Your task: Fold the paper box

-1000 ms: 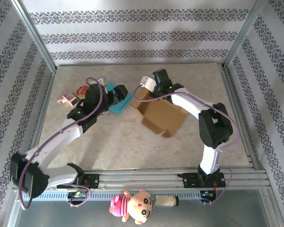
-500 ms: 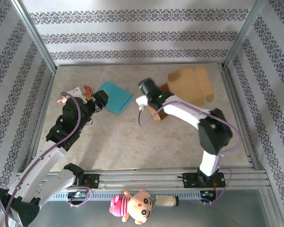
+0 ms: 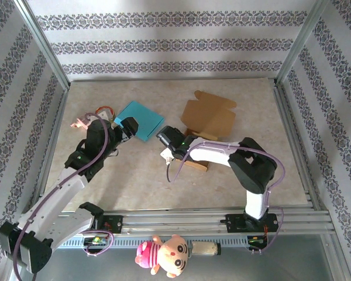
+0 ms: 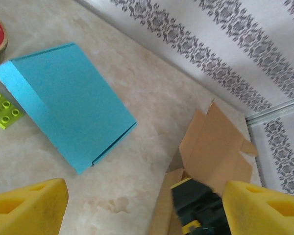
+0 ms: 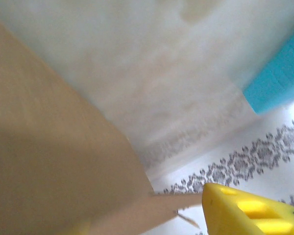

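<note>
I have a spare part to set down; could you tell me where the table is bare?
Bare: the near middle of the table between the arms, and from the cardboard box to the right rail. Crowded: left, by the blue sheet and toys.

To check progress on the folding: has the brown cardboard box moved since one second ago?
Yes. The brown cardboard box has shifted from mid-table toward the back wall.

Brown paper box (image 3: 209,115), blue card (image 3: 141,120) nearby
</note>
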You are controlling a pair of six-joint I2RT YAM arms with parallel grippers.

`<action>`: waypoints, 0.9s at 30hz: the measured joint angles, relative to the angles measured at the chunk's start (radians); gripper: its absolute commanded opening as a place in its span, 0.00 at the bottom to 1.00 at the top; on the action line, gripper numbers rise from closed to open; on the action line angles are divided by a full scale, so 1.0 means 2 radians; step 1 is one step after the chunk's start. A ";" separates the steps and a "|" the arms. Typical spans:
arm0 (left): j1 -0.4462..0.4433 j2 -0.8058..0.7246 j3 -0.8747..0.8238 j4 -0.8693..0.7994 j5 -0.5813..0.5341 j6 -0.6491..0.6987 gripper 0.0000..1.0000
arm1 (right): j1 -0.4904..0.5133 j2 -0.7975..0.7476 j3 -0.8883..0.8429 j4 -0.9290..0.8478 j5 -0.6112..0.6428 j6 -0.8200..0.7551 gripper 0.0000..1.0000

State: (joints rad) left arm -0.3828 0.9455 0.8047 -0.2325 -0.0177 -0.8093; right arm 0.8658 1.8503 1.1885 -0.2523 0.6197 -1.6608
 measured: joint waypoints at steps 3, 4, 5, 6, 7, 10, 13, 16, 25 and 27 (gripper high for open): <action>0.000 0.027 0.003 -0.001 0.017 0.011 0.79 | -0.006 -0.010 0.020 -0.023 0.001 0.037 0.60; 0.001 0.039 0.008 -0.002 0.026 0.019 0.79 | -0.009 -0.011 0.029 -0.033 0.001 0.057 0.61; 0.001 0.051 0.016 -0.005 0.035 0.028 0.79 | -0.012 -0.013 0.039 -0.043 0.000 0.084 0.63; 0.002 0.067 0.028 -0.008 0.048 0.041 0.78 | -0.018 -0.016 0.051 -0.057 -0.004 0.122 0.65; 0.002 0.082 0.039 -0.009 0.060 0.054 0.79 | -0.024 -0.021 0.063 -0.070 -0.013 0.167 0.69; 0.003 0.142 0.093 -0.012 0.122 0.110 0.79 | -0.084 -0.069 0.102 -0.121 -0.103 0.362 0.75; 0.003 0.229 0.175 -0.022 0.204 0.169 0.79 | -0.233 -0.148 0.110 -0.126 -0.265 0.599 0.78; 0.002 0.348 0.299 -0.053 0.279 0.221 0.79 | -0.412 -0.179 0.108 -0.123 -0.387 0.788 0.82; -0.001 0.693 0.704 -0.204 0.353 0.317 0.81 | -0.502 -0.048 0.085 -0.156 -0.545 0.979 0.79; -0.002 0.755 0.778 -0.235 0.364 0.328 0.81 | -0.502 -0.023 0.078 -0.154 -0.560 0.994 0.72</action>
State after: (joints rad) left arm -0.3870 2.4546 2.3611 -0.7025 0.7113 -0.1524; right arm -0.1375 1.8038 1.3449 -0.5602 -0.5011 0.3275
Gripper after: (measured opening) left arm 0.809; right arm 0.768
